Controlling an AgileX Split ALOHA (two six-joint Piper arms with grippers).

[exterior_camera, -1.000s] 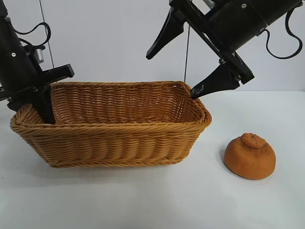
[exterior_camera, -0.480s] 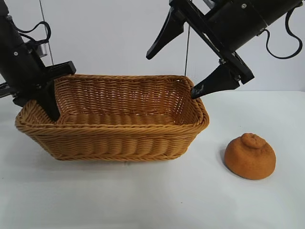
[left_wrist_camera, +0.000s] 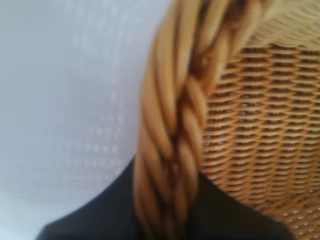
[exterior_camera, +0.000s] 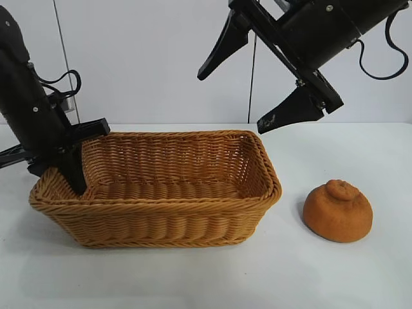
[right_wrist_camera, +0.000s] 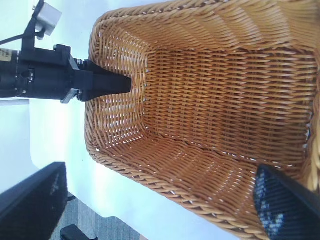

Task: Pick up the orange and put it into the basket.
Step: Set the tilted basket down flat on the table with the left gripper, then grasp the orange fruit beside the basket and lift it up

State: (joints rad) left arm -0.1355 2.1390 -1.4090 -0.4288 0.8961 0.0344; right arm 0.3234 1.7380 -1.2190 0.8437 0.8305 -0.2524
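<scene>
Wicker basket (exterior_camera: 161, 193) rim pinched by the slanting left pincer (exterior_camera: 67, 168); right pincer (exterior_camera: 248, 84) hangs wide open above.

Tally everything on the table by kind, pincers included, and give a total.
Basket: 1, its left rim clamped by the left pincer.
Orange: 1, on the table right of the basket.
Pincers: 2, the left pincer at the basket's rim, the right pincer open above the basket.
Total: 4

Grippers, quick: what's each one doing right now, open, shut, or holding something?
Left tool: shut on the basket rim at its left end.
Right tool: open, holding nothing, up above the basket's right end.
</scene>
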